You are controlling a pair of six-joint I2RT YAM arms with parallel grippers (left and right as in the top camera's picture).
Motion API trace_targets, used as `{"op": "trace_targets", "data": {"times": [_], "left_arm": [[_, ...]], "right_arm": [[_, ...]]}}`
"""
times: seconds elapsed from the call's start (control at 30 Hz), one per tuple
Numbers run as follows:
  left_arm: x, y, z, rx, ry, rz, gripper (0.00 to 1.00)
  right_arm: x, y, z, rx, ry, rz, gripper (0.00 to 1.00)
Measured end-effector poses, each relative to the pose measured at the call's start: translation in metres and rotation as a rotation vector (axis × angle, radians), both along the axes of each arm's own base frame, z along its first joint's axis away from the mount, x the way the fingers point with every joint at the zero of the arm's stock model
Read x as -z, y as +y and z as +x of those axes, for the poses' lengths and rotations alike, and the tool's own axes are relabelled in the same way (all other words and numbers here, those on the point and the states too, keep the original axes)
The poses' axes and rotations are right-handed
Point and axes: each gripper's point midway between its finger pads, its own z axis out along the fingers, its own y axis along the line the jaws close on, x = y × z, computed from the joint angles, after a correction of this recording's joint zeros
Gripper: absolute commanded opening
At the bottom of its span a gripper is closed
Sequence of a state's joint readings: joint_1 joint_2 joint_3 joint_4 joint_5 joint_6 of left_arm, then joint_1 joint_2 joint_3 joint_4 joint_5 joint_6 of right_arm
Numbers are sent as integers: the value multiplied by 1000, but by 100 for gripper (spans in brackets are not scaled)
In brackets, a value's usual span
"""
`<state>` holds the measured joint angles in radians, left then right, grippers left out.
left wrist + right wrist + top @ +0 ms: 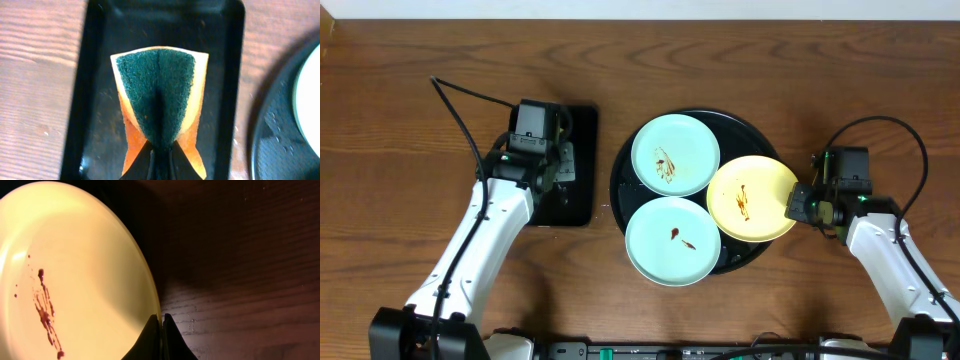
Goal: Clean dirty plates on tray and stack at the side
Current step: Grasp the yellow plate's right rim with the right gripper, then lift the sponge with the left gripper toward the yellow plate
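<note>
Barely started here: the upper mint plate (675, 153), lower mint plate (673, 240) and yellow plate (750, 197) all sit smeared on the round tray (617, 185) mid-frame, nothing wiped or stacked on the table (400, 60) yet, though the left pincer (160, 148) is clenched on the sponge (155, 85) at left and the right pincer (161, 323) grips the yellow plate's right edge.

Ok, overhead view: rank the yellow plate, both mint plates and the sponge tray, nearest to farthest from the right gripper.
1. Yellow plate, its rim in the right gripper.
2. Upper mint plate and lower mint plate, centre: too close to call.
3. Sponge tray, far left.
</note>
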<state>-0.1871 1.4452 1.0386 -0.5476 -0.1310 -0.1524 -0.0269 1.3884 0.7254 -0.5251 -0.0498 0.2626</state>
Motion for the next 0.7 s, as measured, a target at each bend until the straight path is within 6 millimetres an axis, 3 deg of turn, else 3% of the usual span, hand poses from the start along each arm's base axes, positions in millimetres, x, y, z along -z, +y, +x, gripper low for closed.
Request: {"op": "trace_targets", "data": {"times": [0.17,0.7], "left_arm": [[-11,3,12,-24,-69,11,7],[-12,7,13,-56,-79,17,8]], "right_arm": [[0,0,0,0,0,1,1],[0,0,0,-1,1,1,1]]}}
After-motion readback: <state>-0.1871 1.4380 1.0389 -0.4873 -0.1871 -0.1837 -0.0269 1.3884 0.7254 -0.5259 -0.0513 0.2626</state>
